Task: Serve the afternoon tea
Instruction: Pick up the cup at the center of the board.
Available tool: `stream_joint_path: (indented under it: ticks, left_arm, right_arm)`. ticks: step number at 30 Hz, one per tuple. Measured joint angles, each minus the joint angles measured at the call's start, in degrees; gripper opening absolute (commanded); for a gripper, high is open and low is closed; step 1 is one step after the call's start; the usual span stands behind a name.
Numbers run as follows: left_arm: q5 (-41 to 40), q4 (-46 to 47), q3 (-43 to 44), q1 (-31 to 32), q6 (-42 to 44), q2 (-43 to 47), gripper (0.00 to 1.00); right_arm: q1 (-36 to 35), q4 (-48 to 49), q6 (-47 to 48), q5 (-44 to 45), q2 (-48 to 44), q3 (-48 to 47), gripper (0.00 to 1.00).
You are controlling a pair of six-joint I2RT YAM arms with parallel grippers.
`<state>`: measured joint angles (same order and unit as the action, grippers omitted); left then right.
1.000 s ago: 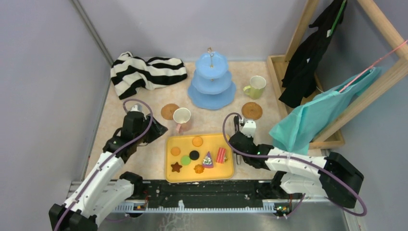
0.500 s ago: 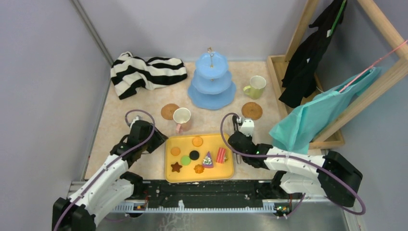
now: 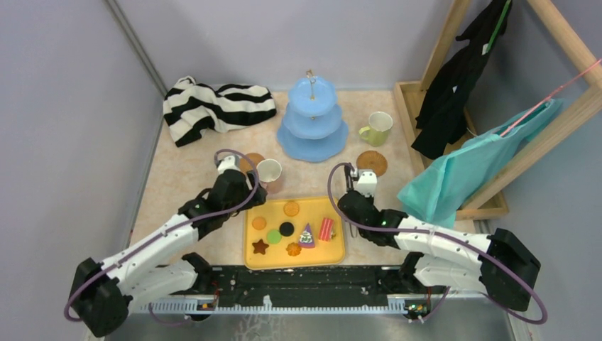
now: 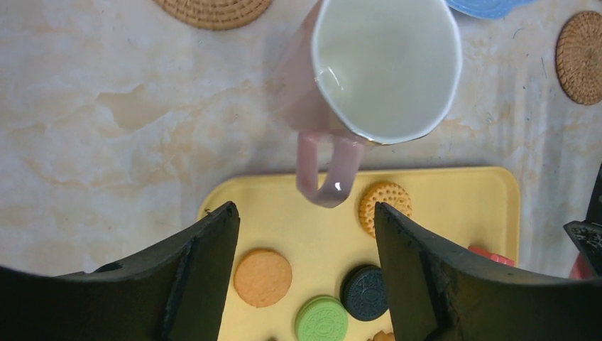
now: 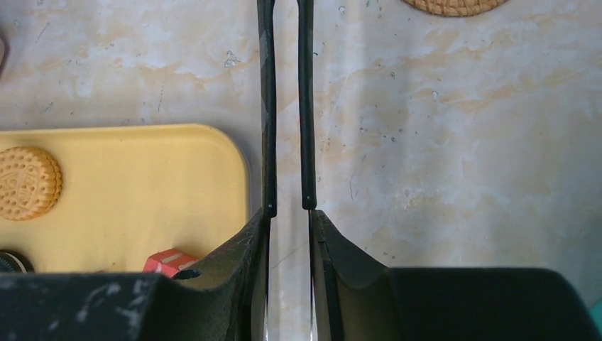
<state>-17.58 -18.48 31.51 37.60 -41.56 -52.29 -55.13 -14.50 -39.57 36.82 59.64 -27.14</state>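
Moved: the left arm has moved a little closer to the cup, and its left hand (image 4: 304, 213) has opened wider.
Stand: the light-blue three-tier stand (image 3: 312, 117) is at the back, well apart from both hands, with nothing on it.
Tray: the flat yellow tray (image 3: 334, 252) with the toy cookies sits between the two arms.
Cup: the white cup with the pink handle (image 4: 387, 64) stands upright just behind the tray, nearer the left arm.
Coaster: a round cork coaster (image 4: 213, 7) lies just beside the cup, on its left.
Handle: it points back at the left hand and lies just ahead of the open fingers, which hold nothing.
Right hand: the right hand (image 5: 287, 213) is almost closed on what looks like thin black tongs (image 5: 268, 106).
Next: probably pinch the handle.
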Motion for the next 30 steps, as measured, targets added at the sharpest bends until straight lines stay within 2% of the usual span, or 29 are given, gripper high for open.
stream_joint_path:
  ticks: [3,7,14,22,30]
  left_arm:
    - [-4.0,0.07,3.04,3.93,1.88,-4.42,0.75]
    - [-7.34,-0.04,3.91,6.19,3.48,-8.24,0.75]
    - [-11.5,0.31,4.61,6.45,5.68,-12.35,0.72]
    - [-12.57,4.85,5.92,6.45,9.38,-16.24,0.66]
    - [-11.34,7.58,7.34,6.45,11.56,-19.61,0.49]
  right_arm:
    - [0.02,-0.26,0.2,0.22,-0.04,-0.35,0.25]
    - [0.02,-1.49,0.57,0.63,-0.87,-0.42,0.25]
    - [0.0,-3.17,1.11,1.31,-2.51,-1.86,0.25]
    - [0.0,-3.89,1.75,2.14,-2.64,-3.02,0.25]
    - [0.0,-5.09,2.16,2.49,-2.64,-3.67,0.24]
